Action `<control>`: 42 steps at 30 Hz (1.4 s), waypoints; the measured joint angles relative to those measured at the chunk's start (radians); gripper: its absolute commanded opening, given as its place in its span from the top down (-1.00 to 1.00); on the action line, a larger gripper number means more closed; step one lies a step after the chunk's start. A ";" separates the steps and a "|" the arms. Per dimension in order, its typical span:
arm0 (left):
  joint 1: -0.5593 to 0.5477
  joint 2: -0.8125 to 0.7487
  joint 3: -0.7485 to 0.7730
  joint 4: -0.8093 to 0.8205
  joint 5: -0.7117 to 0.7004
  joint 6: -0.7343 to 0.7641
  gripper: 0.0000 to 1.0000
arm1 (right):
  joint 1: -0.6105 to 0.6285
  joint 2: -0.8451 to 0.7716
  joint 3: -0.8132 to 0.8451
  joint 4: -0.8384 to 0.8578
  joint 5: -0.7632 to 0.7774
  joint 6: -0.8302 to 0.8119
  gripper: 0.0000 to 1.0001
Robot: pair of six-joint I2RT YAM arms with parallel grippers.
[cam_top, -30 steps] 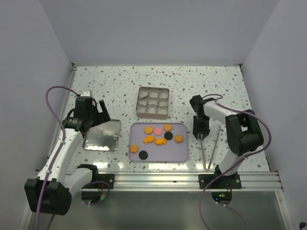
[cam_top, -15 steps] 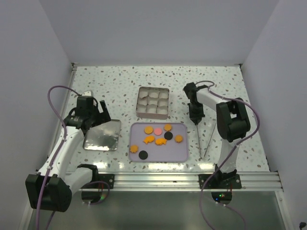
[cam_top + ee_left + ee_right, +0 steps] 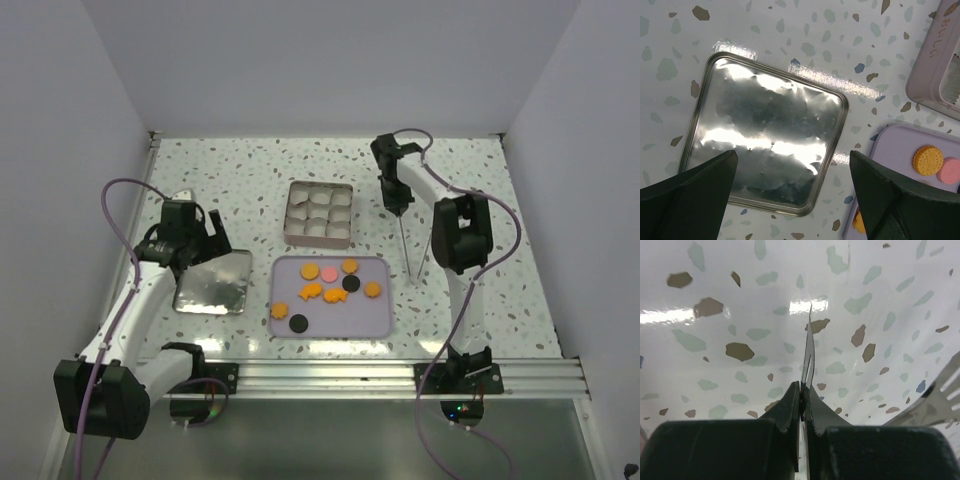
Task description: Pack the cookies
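Note:
The cookies (image 3: pixel 328 284) lie on a lavender tray (image 3: pixel 372 316): several orange ones, one pink and two black. In the left wrist view an orange cookie (image 3: pixel 927 160) and the pink one (image 3: pixel 951 170) show at the right edge. My right gripper (image 3: pixel 398 205) is at the back right of the table, shut on thin metal tongs (image 3: pixel 408 255) that trail toward the near side. The right wrist view shows the tongs (image 3: pixel 809 350) edge-on, pinched between the fingers of the right gripper (image 3: pixel 802 390). My left gripper (image 3: pixel 792 165) hangs open above a shiny square lid (image 3: pixel 765 135).
A square metal tin (image 3: pixel 320 213) with white compartments stands behind the tray. The lid (image 3: pixel 212 283) lies left of the tray. A slotted metal piece (image 3: pixel 940 400) shows at the right edge of the right wrist view. White walls close in the table on three sides.
My right gripper has closed on the tongs and carried them from beside the tray toward the back of the table. The left arm has hardly moved.

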 measured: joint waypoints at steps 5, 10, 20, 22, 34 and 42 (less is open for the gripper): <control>0.000 0.008 0.000 0.000 0.000 0.000 -1.00 | 0.008 0.003 0.054 0.007 0.000 -0.011 -0.09; 0.000 0.008 0.000 0.000 0.000 0.000 -1.00 | 0.016 -0.019 0.032 0.008 0.001 -0.020 -0.39; 0.000 0.008 0.000 0.002 0.004 0.000 -1.00 | 0.018 -0.274 -0.030 -0.023 -0.002 -0.006 -0.49; 0.000 0.007 0.000 0.002 0.004 0.000 -1.00 | 0.017 -0.351 -0.096 -0.026 -0.001 0.010 -0.50; -0.002 -0.027 0.000 0.002 0.004 0.000 -1.00 | -0.006 -0.540 -0.590 0.010 -0.179 0.112 -0.62; -0.042 -0.037 -0.002 0.002 -0.009 0.000 -1.00 | -0.037 -0.555 -0.676 0.069 -0.233 0.130 -0.82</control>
